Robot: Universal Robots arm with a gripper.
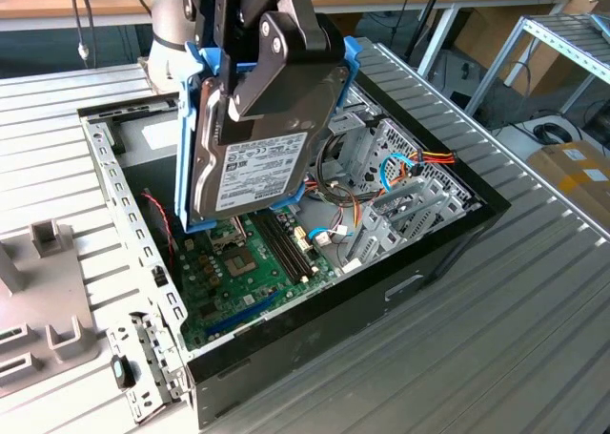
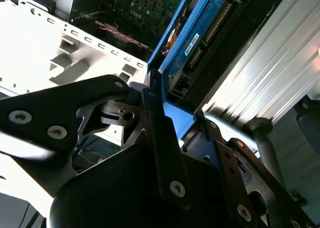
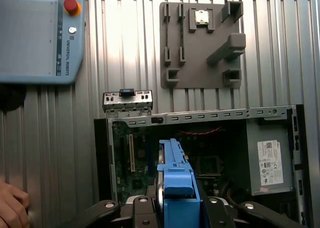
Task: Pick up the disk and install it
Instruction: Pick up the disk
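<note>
Disk [image 1: 257,172] held on edge over the open case, clamped in your gripper [image 1: 274,86].

The slatted table [image 1: 496,358] carries the black computer case [image 1: 315,358], lid off, motherboard [image 1: 253,262] exposed; the disk hangs above that board, label toward the exterior view, clear of everything below; your gripper is closed on it, pressing the blue carrier frame from either side, as both wrist views bear out; judged a stiff, dense unit, heavy for its size and sensitive to shock; the frame edges are the sound purchase, not the label face nor the circuit side; you have open room above the board; it tightens toward the metal cage [image 1: 400,191] and loose cables [image 1: 329,200] just beside the disk, and toward the perforated rail [image 1: 124,205]; a person's hand [image 3: 12,208] rests on the table, well apart.
</note>
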